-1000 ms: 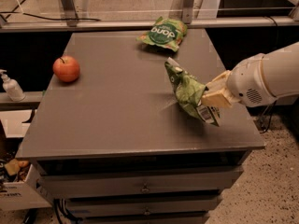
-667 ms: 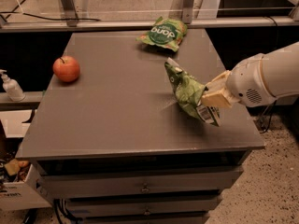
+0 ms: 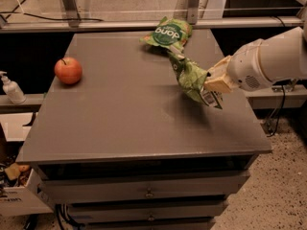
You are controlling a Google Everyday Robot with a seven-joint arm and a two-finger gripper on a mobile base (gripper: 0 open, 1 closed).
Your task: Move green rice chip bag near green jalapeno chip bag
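Note:
The green rice chip bag (image 3: pixel 189 74) is long, wrinkly and mottled light green. My gripper (image 3: pixel 212 84) is shut on its lower right end and holds it tilted above the right part of the grey table (image 3: pixel 120 114). The bag's pale upper end points toward the green jalapeno chip bag (image 3: pixel 167 33), which lies flat at the table's far edge with its dark round logo facing up. The two bags are very close; I cannot tell whether they touch.
A red apple (image 3: pixel 68 70) sits at the table's left side. A white pump bottle (image 3: pixel 10 87) stands on a low shelf left of the table. Metal frame posts (image 3: pixel 193 4) rise behind the far edge.
My gripper has lifted the green rice chip bag and carried it toward the far edge, so its upper end is now close to the green jalapeno chip bag.

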